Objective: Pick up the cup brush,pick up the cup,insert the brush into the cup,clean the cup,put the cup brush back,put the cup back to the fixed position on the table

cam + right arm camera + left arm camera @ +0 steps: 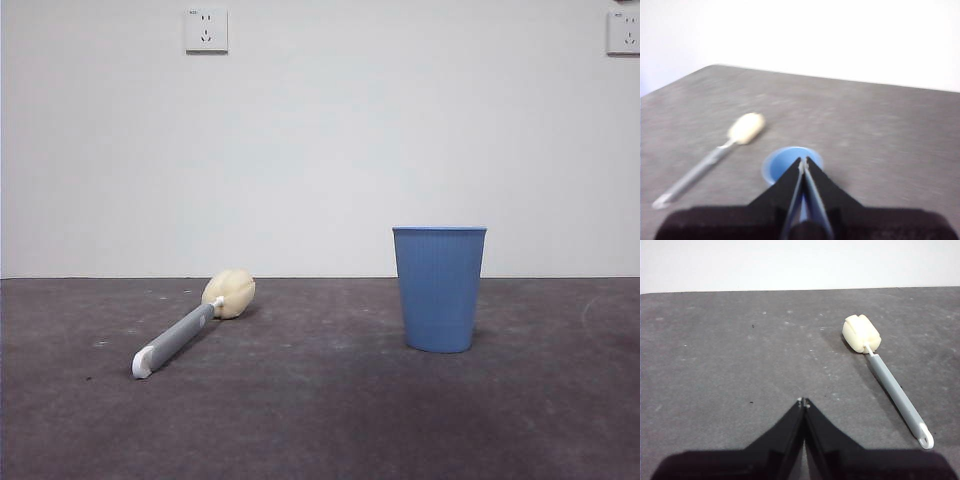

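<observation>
The cup brush [190, 325] lies flat on the table [320, 420] at the left, cream sponge head toward the wall, grey handle pointing toward the camera. The blue cup [439, 288] stands upright to its right, apart from it. Neither arm shows in the front view. My left gripper [803, 401] is shut above bare table, with the cup brush [887, 377] off to one side of it. My right gripper [803, 161] is shut and empty, held high on the near side of the cup [780, 162], short of it; the cup brush [715, 157] lies beyond.
A plain white wall with two power sockets [206, 30] runs behind the table's far edge. The dark grey tabletop bears faint pale scuffs.
</observation>
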You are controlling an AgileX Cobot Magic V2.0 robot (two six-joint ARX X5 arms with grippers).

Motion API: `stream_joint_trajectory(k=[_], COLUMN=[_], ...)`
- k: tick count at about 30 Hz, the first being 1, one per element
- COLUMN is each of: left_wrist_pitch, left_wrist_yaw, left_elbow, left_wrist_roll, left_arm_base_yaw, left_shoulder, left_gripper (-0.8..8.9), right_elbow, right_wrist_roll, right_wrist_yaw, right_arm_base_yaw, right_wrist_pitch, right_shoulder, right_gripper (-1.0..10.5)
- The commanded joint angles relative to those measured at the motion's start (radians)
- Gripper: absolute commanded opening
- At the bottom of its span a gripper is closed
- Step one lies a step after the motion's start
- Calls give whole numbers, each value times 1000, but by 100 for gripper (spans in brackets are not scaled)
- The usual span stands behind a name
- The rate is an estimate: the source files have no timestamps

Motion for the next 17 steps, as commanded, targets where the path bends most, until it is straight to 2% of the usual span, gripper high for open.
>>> stream_joint_trajectory(k=[1, 7, 17], left_wrist_pitch=[1, 1, 2], left_wrist_yaw=[1, 1, 1], left_elbow=[-13, -13, -13], left_wrist_roll=[-9, -9, -9], left_arm_base_yaw=[2, 2, 2], left_shoulder=[0, 0, 0], left_gripper=[-3, -3, -3], right_elbow=[-112, -286, -482], right_wrist_roll=[-20, -26, 43], right_wrist_yaw=[-3, 29, 53], right_arm_base_yaw=[-65, -150, -169], right_wrist_pitch=[64, 114, 120], right_shoulder=[-86, -253, -428], right_gripper=[1, 1, 1])
